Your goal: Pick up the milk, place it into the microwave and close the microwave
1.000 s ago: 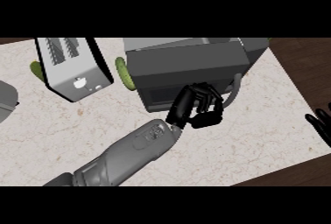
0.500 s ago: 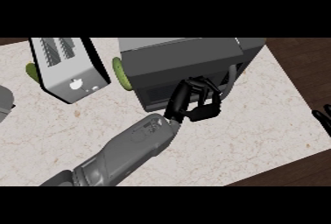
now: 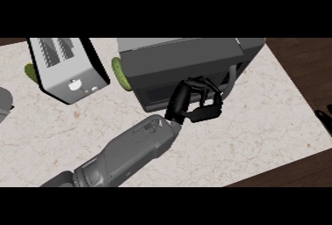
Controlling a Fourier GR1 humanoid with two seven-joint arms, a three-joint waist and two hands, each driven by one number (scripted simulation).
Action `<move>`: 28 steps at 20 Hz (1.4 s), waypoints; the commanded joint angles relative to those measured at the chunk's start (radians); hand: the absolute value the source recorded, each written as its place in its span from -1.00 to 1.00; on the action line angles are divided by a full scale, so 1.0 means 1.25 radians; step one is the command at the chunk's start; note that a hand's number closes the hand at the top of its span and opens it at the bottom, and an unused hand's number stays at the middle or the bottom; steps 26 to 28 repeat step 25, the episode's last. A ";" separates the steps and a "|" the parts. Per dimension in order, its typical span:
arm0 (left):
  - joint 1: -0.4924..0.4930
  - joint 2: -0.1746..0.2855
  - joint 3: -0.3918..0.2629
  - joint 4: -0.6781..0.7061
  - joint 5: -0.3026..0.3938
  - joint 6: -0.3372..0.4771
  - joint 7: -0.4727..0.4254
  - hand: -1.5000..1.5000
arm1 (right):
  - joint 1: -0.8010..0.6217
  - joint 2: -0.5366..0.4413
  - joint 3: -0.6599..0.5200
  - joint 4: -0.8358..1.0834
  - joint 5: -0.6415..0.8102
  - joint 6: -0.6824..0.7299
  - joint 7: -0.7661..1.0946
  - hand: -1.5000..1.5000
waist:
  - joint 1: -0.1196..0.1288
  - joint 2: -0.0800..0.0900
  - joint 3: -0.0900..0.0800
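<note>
The dark grey microwave (image 3: 182, 59) stands at the back middle of the counter. Its front with the dark window (image 3: 152, 93) faces me, and a pale handle (image 3: 231, 79) runs down its right side. My left hand (image 3: 179, 102) is against that front, below the handle, its fingers (image 3: 209, 99) loosely bent with nothing between them. No milk shows anywhere, and the inside of the microwave is hidden. Only the fingertips of my right hand (image 3: 322, 117) show, resting at the right edge.
A silver toaster (image 3: 65, 66) stands left of the microwave. Green rims (image 3: 119, 74) peek out beside the microwave and behind the toaster (image 3: 29, 71). A grey object (image 3: 4, 103) sits at the left edge. The counter's edge runs diagonally at lower right, above dark floor (image 3: 304, 57).
My left hand has moved up slightly along the microwave's front. The right hand has slid further toward the right edge, leaving only fingertips in view.
</note>
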 commanded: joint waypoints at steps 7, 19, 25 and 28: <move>-0.049 0.001 0.053 0.096 0.043 0.027 -0.063 1.00 | -0.009 -0.022 0.003 -0.013 -0.036 0.035 0.009 -1.00 | -0.006 0.015 0.000; -0.056 0.001 0.045 0.112 0.092 0.037 -0.098 1.00 | -0.014 -0.042 0.007 -0.041 -0.059 0.050 0.022 -1.00 | -0.024 0.019 -0.001; -0.060 0.001 0.040 0.117 0.108 0.045 -0.124 1.00 | -0.009 -0.049 0.010 -0.044 -0.079 0.053 0.031 -1.00 | -0.029 0.021 -0.001; -0.060 0.001 0.040 0.117 0.108 0.045 -0.124 1.00 | -0.009 -0.049 0.010 -0.044 -0.079 0.053 0.031 -1.00 | -0.029 0.021 -0.001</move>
